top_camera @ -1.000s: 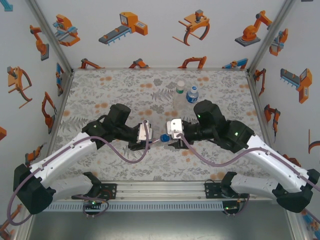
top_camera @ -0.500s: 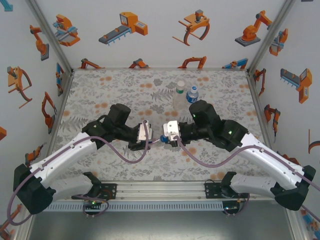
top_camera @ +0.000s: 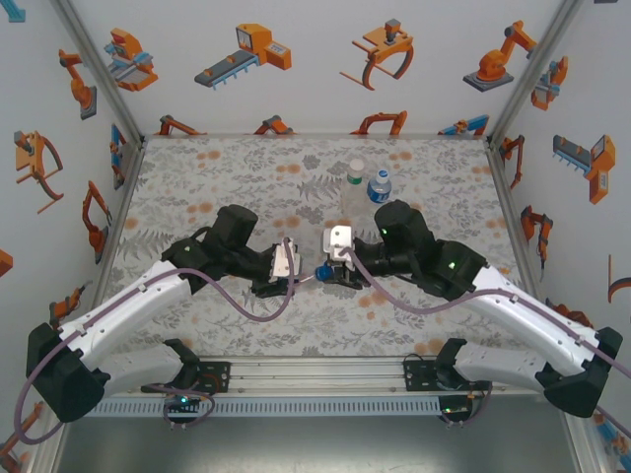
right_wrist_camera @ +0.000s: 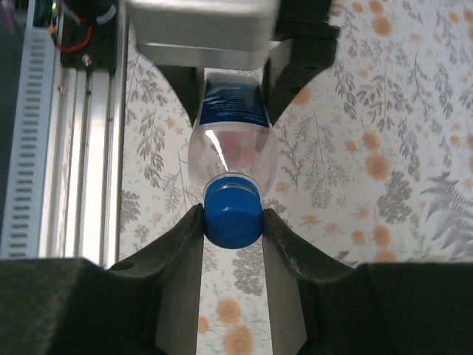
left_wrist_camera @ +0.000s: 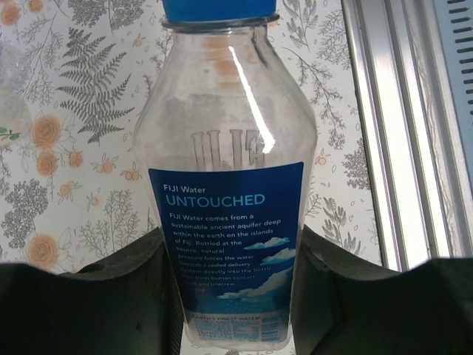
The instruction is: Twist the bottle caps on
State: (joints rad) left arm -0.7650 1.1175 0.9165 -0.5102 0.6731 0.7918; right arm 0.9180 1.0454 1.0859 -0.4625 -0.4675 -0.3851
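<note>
A slim clear bottle (left_wrist_camera: 225, 148) with a blue label is held tilted above the table. My left gripper (left_wrist_camera: 235, 296) is shut on its lower body, with a finger (left_wrist_camera: 126, 296) on each side of the label. A blue cap (right_wrist_camera: 232, 214) sits on the bottle's neck. My right gripper (right_wrist_camera: 232, 222) is shut on that cap, a finger (right_wrist_camera: 174, 259) pressed against each side. In the top view the two grippers meet nose to nose at mid-table, with the blue cap (top_camera: 321, 273) between them. The left gripper (right_wrist_camera: 229, 96) also shows at the top of the right wrist view, behind the bottle (right_wrist_camera: 231, 140).
Two more bottles stand upright at the back, one clear (top_camera: 355, 184) and one blue-labelled (top_camera: 381, 187), each with a white cap on top. An aluminium rail (top_camera: 315, 374) runs along the near edge. Patterned walls close in the table's left, right and back.
My right gripper has moved left onto the blue cap, turned at the wrist and closed on it. The left arm and bottle have stayed still.
</note>
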